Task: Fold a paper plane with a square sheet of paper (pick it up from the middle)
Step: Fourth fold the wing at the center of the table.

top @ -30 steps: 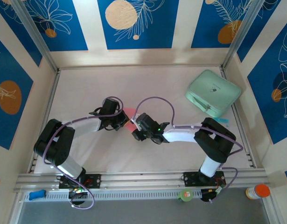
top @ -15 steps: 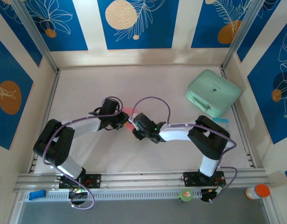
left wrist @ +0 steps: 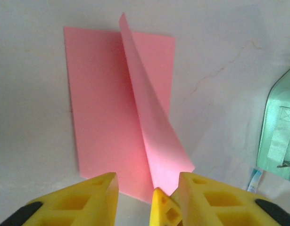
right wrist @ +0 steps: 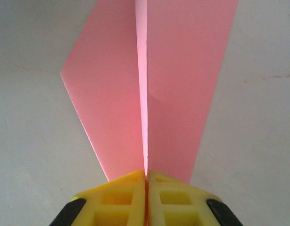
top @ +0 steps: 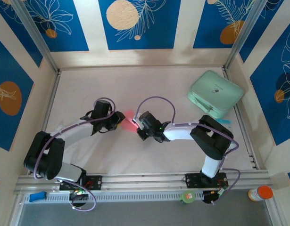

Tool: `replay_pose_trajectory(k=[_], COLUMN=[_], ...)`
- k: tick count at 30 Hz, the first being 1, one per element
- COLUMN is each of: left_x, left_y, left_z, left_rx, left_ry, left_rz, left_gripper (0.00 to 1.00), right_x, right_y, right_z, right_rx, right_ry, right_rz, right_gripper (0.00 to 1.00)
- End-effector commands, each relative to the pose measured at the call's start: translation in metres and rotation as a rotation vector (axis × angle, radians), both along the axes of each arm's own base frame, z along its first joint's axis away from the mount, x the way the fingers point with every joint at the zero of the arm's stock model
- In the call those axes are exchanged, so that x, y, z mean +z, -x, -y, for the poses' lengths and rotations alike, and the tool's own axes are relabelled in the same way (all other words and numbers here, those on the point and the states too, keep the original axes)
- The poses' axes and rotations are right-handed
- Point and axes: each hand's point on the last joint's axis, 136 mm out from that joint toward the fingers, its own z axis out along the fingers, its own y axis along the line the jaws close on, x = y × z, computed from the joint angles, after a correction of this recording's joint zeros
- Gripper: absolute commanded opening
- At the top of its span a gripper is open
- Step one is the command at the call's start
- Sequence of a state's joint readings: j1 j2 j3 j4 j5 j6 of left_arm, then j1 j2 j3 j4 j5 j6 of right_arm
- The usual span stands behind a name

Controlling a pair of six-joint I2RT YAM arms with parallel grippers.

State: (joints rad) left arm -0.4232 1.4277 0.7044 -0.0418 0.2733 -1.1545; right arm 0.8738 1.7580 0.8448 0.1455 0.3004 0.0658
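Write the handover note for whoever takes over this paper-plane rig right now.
Left gripper: open, empty, at the near edge of the pink paper sheet.
Right gripper: shut on the sheet's raised centre ridge.
Sheet: mid-table, between both grippers. The mint-green case lies at the far right.
Done: centre crease.
Left: nose and wing folds, as far as the views show.

A small salmon-pink square sheet of paper (top: pixel 129 118) sits near the middle of the pale tabletop (top: pixel 149 89), between the tips of the two arms. The left end effector (top: pixel 119 119) points at it from the left, just beside its edge. The right end effector (top: pixel 137 125) meets its right side. A mint-green case (top: pixel 215 93) lies well apart at the far right, turned at an angle. An orange-capped bottle (top: pixel 261 193) stands outside the front rail.
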Motion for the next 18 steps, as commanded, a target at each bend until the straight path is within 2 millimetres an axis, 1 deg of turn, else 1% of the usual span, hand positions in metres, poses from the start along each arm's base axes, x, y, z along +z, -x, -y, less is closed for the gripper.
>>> replay_pose_trajectory(k=[1, 5, 10, 13, 18], left_x=[-0.011, -0.021, -0.027, -0.029, -0.033], left_y=[0.011, 0.010, 0.005, 0.003, 0.002], left_z=[0.012, 0.027, 0.043, 0.046, 0.044], left_rx=[-0.067, -0.111, -0.146, -0.153, -0.148], left_ry=[0.024, 0.052, 0.089, 0.091, 0.072], left_rz=[-0.031, -0.051, -0.056, -0.053, -0.056], left_gripper=[0.32, 0.27, 0.26, 0.27, 0.27], right_x=[0.015, 0.018, 0.017, 0.015, 0.015], right_y=[0.003, 0.003, 0.006, 0.006, 0.008], right_z=[-0.007, -0.007, -0.007, -0.007, -0.009], right_rx=[0.064, 0.088, 0.106, 0.110, 0.121], right_ry=[-0.070, -0.113, -0.147, -0.148, -0.160], right_rz=[0.006, -0.035, -0.076, -0.090, -0.110], right_gripper=[0.08, 0.08, 0.08, 0.08, 0.08])
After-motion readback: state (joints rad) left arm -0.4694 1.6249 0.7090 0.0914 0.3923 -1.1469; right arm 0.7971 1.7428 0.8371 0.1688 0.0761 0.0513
